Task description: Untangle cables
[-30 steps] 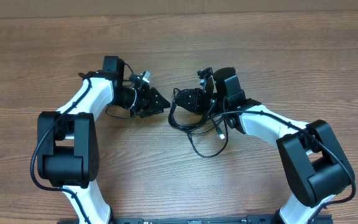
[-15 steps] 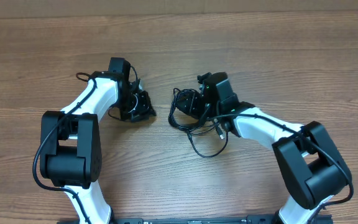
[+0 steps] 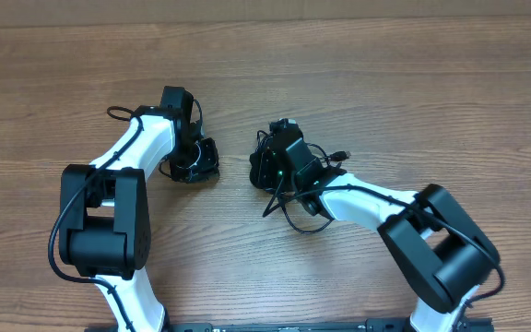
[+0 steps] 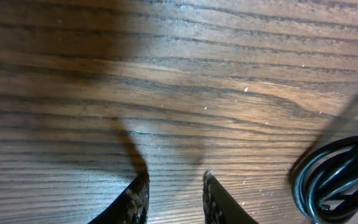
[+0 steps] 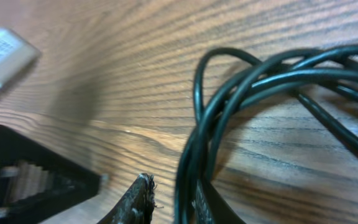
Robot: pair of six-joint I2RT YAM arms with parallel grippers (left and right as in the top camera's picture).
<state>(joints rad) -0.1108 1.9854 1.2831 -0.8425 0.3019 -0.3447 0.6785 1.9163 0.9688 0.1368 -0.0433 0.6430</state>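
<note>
The right claw (image 5: 169, 202), slightly parted astride one strand of the cables (image 5: 253, 81), could drag the knot tighter if lifted, while the left claw (image 4: 173, 199) hangs released, empty.

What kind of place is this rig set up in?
Probably a lab or test bench: a bare wood-grain table, the left arm and right arm mounted at its near edge, and tangled black cables on it.
</note>
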